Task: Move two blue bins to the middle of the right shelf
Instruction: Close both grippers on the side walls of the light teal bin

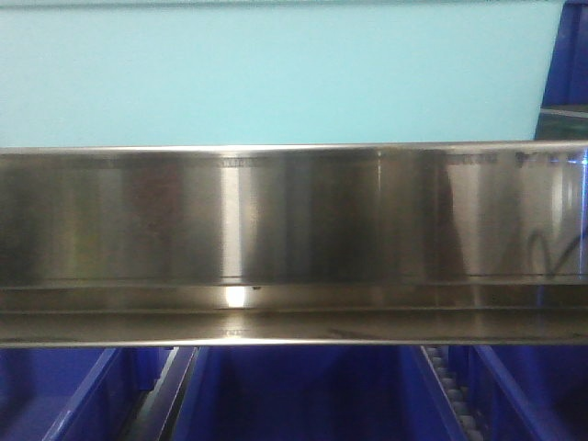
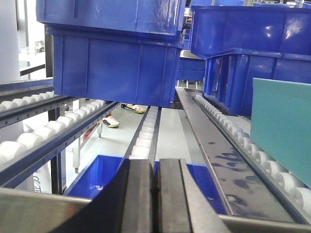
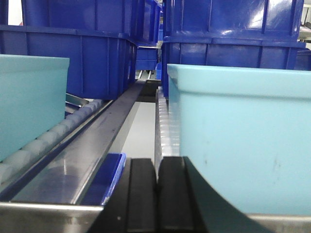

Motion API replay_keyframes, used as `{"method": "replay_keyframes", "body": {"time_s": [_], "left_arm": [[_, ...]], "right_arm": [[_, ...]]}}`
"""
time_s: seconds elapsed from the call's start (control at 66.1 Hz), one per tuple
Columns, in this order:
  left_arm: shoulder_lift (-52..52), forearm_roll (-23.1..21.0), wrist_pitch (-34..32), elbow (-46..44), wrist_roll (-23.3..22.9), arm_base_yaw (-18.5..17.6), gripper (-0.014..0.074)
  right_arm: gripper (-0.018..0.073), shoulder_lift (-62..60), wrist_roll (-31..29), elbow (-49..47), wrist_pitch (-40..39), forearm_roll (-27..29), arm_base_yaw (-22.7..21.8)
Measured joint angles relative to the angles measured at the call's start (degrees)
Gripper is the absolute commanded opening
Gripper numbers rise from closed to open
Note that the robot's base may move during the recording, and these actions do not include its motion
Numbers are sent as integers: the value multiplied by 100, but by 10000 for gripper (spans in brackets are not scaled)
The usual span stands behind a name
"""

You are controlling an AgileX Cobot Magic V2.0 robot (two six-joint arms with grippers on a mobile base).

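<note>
Right pale light-blue rectangular plastic bin (image 3: 243,141) and left pale light-blue rectangular plastic bin (image 3: 29,102): probably light and stiff, with smooth, slippery walls. Best gripped on the thick rim. Parked on white roller lanes (image 2: 146,141) behind the shiny brushed-steel front rail (image 1: 294,220), near side of the dark royal-blue plastic crates (image 3: 97,63). Right gripper (image 3: 156,194) just left of the right bin, left gripper (image 2: 155,194) left of a bin wall. Both pinched closed, holding nothing.

Two pale cyan bins, both upright on the shelf (image 3: 73,179), just behind its wide, shiny steel rail (image 1: 294,220). The left bin (image 3: 29,102) shows a smooth wall and a thick rim. The right bin (image 3: 243,141) stands close up to the rail, with faint scuffs on its near wall. They're apart, a gap between them. Head-on, a cyan wall rises above the rail.
</note>
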Motion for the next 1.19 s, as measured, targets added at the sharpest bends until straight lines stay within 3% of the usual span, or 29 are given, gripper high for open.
{"method": "replay_keyframes", "body": {"time_s": [0.242, 0.378, 0.529, 0.802, 1.059, 1.195], "left_arm": [[0, 61, 59, -22, 0, 0, -111], [0, 66, 950, -628, 0, 0, -111], [206, 80, 1452, -1570, 0, 0, -111], [1755, 91, 2221, -3361, 0, 0, -111], [3671, 102, 3411, -5118, 200, 0, -111], [4414, 28, 3339, -5621, 263, 0, -111]], "right_arm": [[-164, 0, 0, -34, -111, 0, 0], [-164, 0, 0, -729, 767, 0, 0], [-164, 138, 0, -1583, 1458, 0, 0], [-164, 1692, -12, -3236, 2106, 0, 0], [-164, 3623, -12, -4940, 2804, 13, 0], [-164, 4317, -12, -5599, 2820, 81, 0]]}}
